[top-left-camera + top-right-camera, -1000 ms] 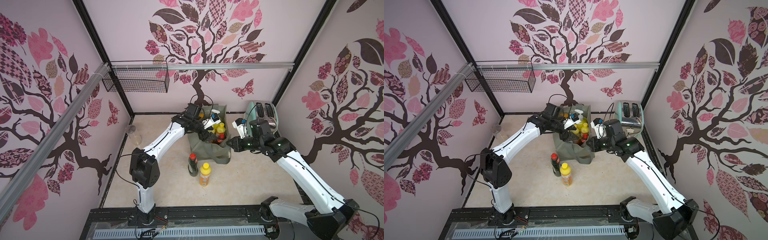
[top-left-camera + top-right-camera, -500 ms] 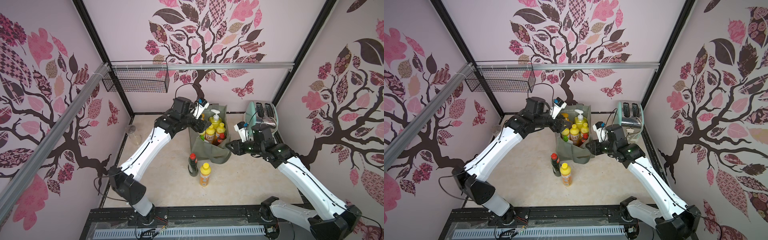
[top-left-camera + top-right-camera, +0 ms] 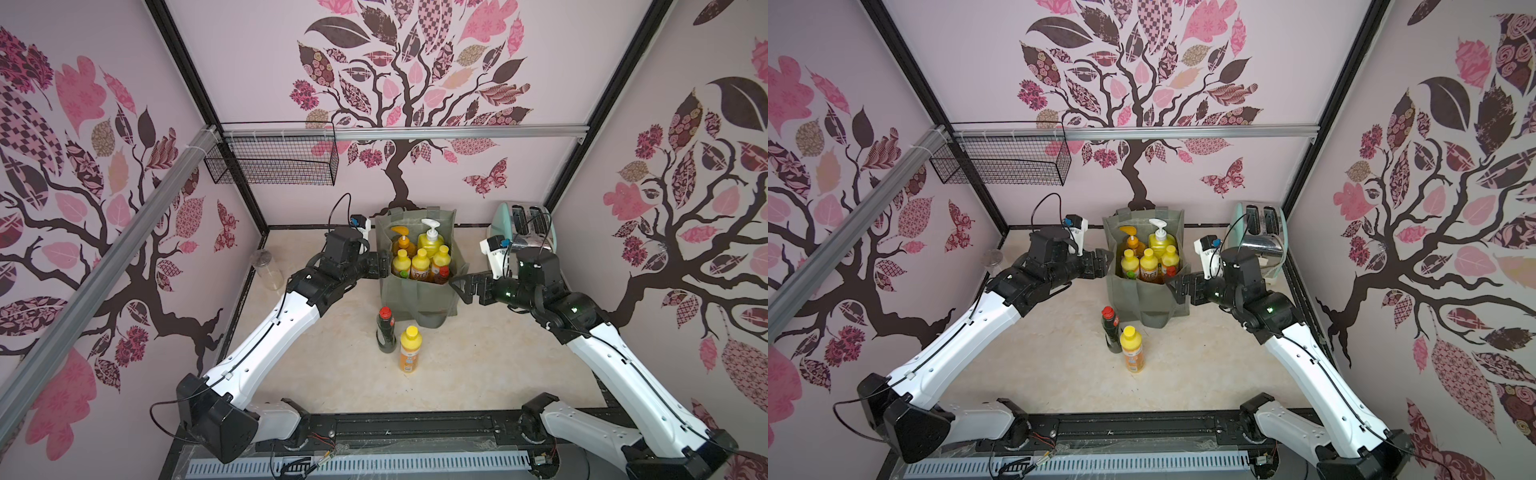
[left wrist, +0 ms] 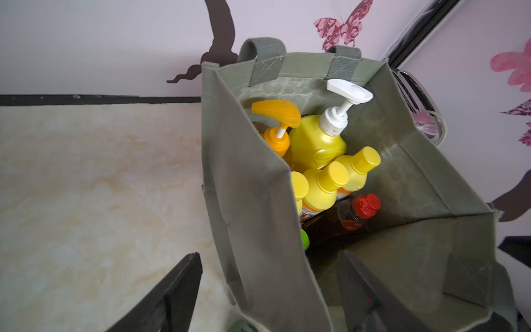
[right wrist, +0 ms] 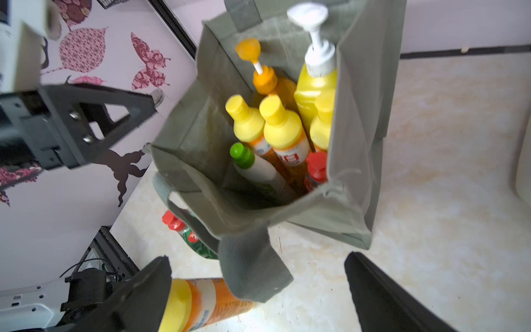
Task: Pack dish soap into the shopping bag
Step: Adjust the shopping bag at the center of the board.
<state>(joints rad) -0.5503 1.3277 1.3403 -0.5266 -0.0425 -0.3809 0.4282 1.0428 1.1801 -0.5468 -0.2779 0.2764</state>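
The grey-green shopping bag (image 3: 415, 297) (image 3: 1142, 299) stands open at the back. Inside it are dish soap bottles: an orange pump bottle (image 4: 277, 135), a yellow pump bottle (image 4: 319, 140), three yellow-capped orange ones (image 5: 283, 129), a red-capped one (image 4: 365, 207) and a white green-capped one (image 5: 253, 166). In front of the bag stand a dark red-capped bottle (image 3: 385, 330) and an orange yellow-capped bottle (image 3: 409, 349). My left gripper (image 3: 384, 266) (image 4: 270, 254) is open astride the bag's left wall. My right gripper (image 3: 457, 286) (image 5: 257, 256) is open at the bag's right front corner, a strap handle (image 5: 253, 270) hanging between its fingers.
A mint toaster (image 3: 528, 232) stands at the back right, just behind my right wrist. A clear glass jar (image 3: 268, 270) sits by the left wall. A black wire basket (image 3: 274, 160) hangs on the back left rail.
My right gripper has opened wide beside the bag's right edge. My left gripper came up out of the bag, swung left, then dropped to the bag's left wall.
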